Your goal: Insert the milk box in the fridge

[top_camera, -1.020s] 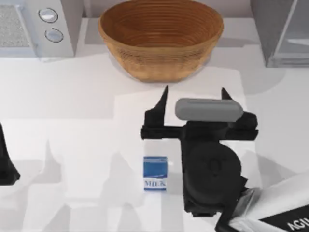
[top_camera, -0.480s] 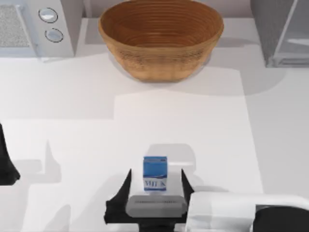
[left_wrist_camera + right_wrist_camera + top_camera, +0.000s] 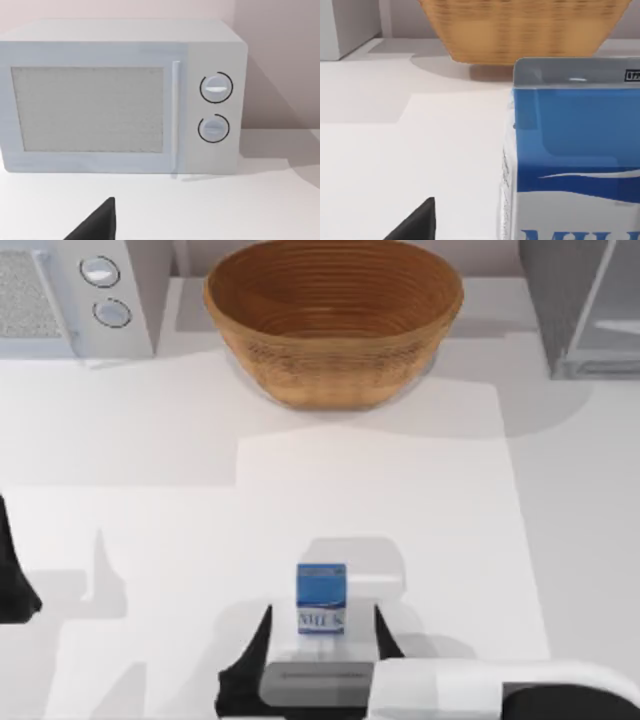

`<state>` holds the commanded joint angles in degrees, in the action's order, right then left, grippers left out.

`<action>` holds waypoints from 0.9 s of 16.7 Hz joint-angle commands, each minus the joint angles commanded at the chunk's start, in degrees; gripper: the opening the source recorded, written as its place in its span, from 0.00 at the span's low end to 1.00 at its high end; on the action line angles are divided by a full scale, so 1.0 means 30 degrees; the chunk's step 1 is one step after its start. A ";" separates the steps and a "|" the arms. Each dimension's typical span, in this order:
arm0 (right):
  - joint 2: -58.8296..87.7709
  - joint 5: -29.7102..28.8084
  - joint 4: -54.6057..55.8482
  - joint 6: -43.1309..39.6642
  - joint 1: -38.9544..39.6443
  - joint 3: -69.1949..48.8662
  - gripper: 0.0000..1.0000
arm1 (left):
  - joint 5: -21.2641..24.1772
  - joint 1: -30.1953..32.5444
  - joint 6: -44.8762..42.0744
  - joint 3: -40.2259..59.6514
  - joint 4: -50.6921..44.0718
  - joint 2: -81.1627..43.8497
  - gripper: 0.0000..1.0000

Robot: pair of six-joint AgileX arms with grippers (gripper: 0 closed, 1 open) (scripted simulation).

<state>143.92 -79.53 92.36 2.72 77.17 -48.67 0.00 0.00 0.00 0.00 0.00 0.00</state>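
Note:
The milk box [image 3: 321, 597], blue with a white lower band, stands upright near the table's front middle. My right gripper [image 3: 323, 611] is open at the front edge. Its two dark fingers [image 3: 262, 645] stand one on each side of the carton, apart from it. In the right wrist view the milk box [image 3: 572, 150] looms close, with one fingertip [image 3: 417, 225] beside it. The fridge [image 3: 575, 305], grey with a pale glassy door panel, stands at the back right. My left gripper [image 3: 14, 580] is parked at the left edge, open.
A large wicker bowl [image 3: 333, 320] sits at the back middle. A white microwave with two round knobs [image 3: 75, 295] stands at the back left and faces the left wrist camera [image 3: 125, 95]. Bare white tabletop lies between the carton and the bowl.
The right gripper swung from the right of the carton to the front edge and now straddles it, drawn slightly nearer the edge than half a second ago. The milk box and the left arm have not moved.

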 joint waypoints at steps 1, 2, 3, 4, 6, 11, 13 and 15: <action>0.0001 0.0069 -0.0004 -0.0006 -0.0058 -0.0035 1.00 | 0.0000 0.0000 0.0000 0.0000 0.0000 0.0000 1.00; 0.0019 0.0307 -0.0029 -0.0037 -0.0276 -0.0149 1.00 | 0.0000 0.0000 0.0000 0.0000 0.0000 0.0000 1.00; 0.0059 0.0662 -0.0080 -0.0093 -0.0619 -0.0313 1.00 | 0.0000 0.0000 0.0000 0.0000 0.0000 0.0000 1.00; 0.0114 0.1087 -0.0148 -0.0162 -0.1040 -0.0508 1.00 | 0.0000 0.0000 0.0000 0.0000 0.0000 0.0000 1.00; 0.0232 0.1956 -0.0293 -0.0295 -0.1909 -0.0905 1.00 | 0.0000 0.0000 0.0000 0.0000 0.0000 0.0000 1.00; 0.0324 0.2592 -0.0398 -0.0381 -0.2547 -0.1190 1.00 | 0.0000 0.0000 0.0000 0.0000 0.0000 0.0000 1.00; 0.0324 0.2592 -0.0398 -0.0381 -0.2547 -0.1190 0.92 | 0.0000 0.0000 0.0000 0.0000 0.0000 0.0000 1.00; 0.0324 0.2592 -0.0398 -0.0381 -0.2547 -0.1190 0.77 | 0.0000 0.0000 0.0000 0.0000 0.0000 0.0000 1.00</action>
<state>144.90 -71.75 91.17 1.58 69.53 -52.24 0.00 0.00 0.00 0.00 0.00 0.00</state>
